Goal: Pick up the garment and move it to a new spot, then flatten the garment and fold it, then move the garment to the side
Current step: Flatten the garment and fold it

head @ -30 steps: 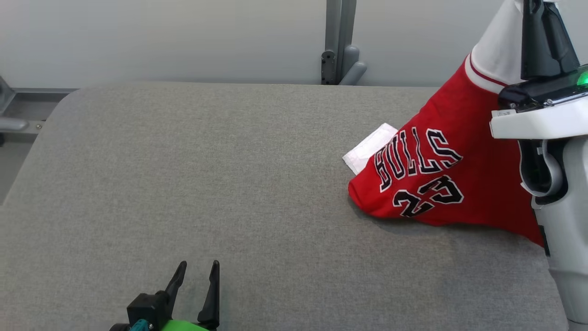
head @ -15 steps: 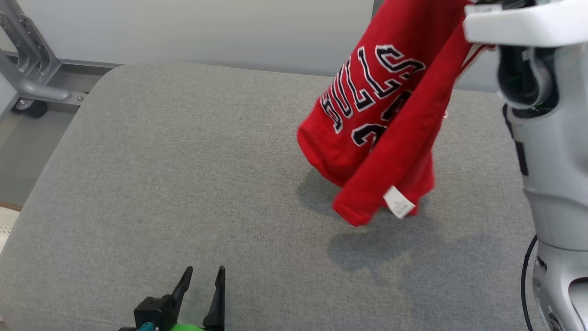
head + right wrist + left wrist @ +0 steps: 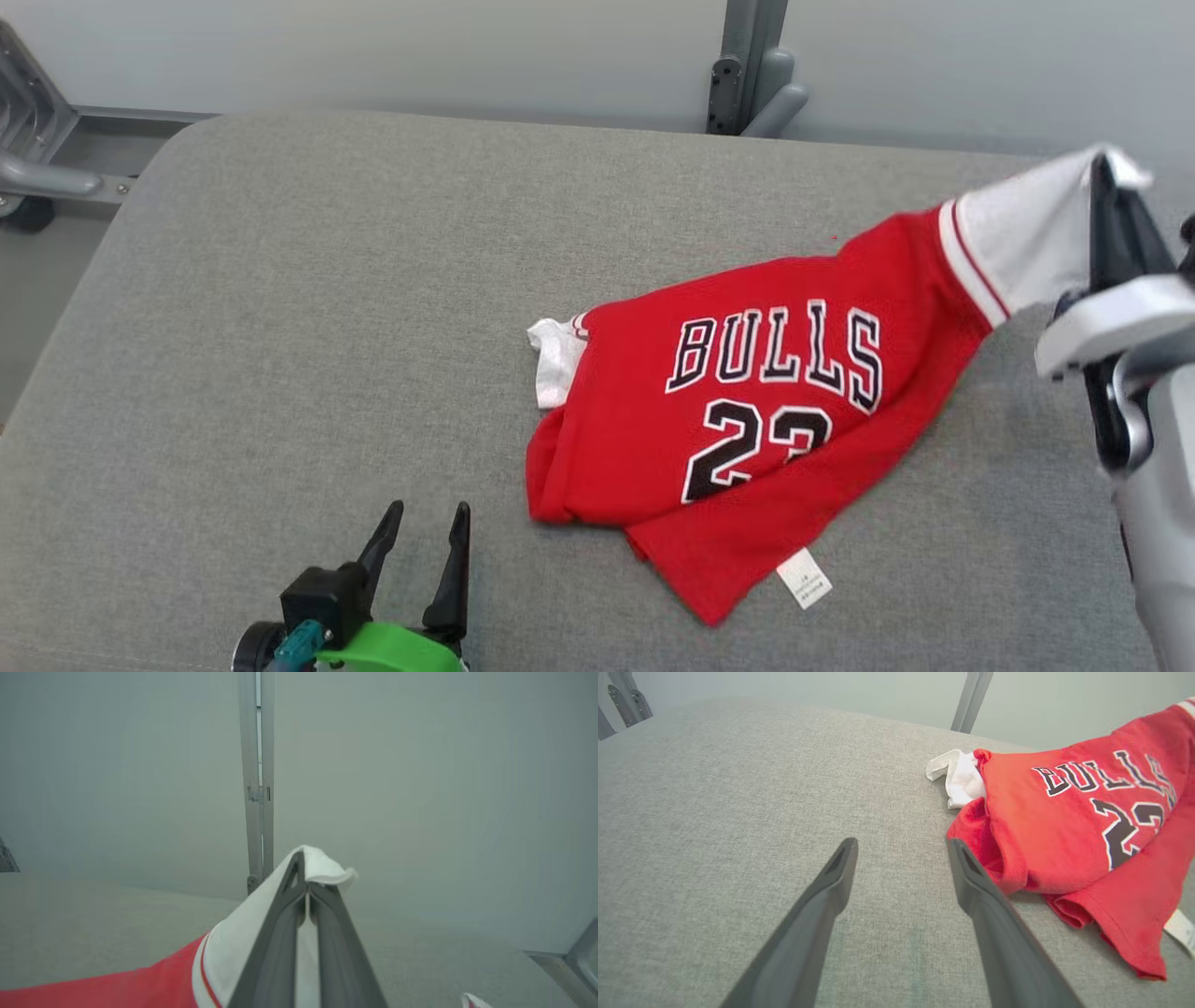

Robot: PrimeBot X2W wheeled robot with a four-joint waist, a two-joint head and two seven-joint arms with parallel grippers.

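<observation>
Nearest me, the left claw (image 3: 429, 511) gapes wide and empty over the table (image 3: 280, 327). Beyond it the red garment (image 3: 747, 420) lies rumpled right of centre, apparently relocated but neither flattened nor folded, with its white sleeve pinched up in the right claw (image 3: 1104, 173).

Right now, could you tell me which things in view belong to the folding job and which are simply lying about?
Part of the job:
red jersey, lying rumpled on the grey table
right hand, shut on the jersey's white sleeve
left hand, open and empty

Just there:
metal post behind the table
metal frame at the far left
</observation>
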